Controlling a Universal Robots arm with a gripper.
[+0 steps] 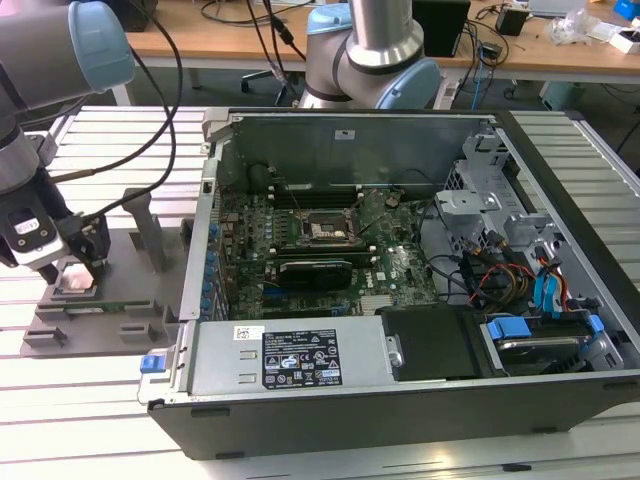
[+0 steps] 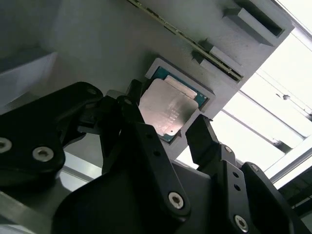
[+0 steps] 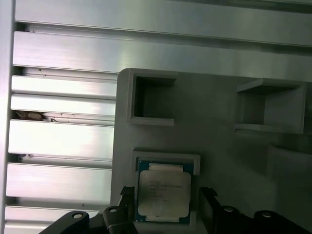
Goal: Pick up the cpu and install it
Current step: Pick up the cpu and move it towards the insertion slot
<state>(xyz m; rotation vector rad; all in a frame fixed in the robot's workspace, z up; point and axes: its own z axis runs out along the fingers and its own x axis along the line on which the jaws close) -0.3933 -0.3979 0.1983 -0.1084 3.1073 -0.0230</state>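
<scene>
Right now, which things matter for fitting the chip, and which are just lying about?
Job: cpu, grey holder it sits in, open tool straddling it, motherboard socket in the computer case.
Lying about: black expansion card, power supply, coloured drive cables, desk clutter behind.

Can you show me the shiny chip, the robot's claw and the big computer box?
cpu (image 3: 163,192): first wrist view, middle of its silvery top.
gripper (image 2: 168,113): second wrist view, midway between its fingertips.
computer case (image 1: 400,415): exterior view, its near outer wall.
</scene>
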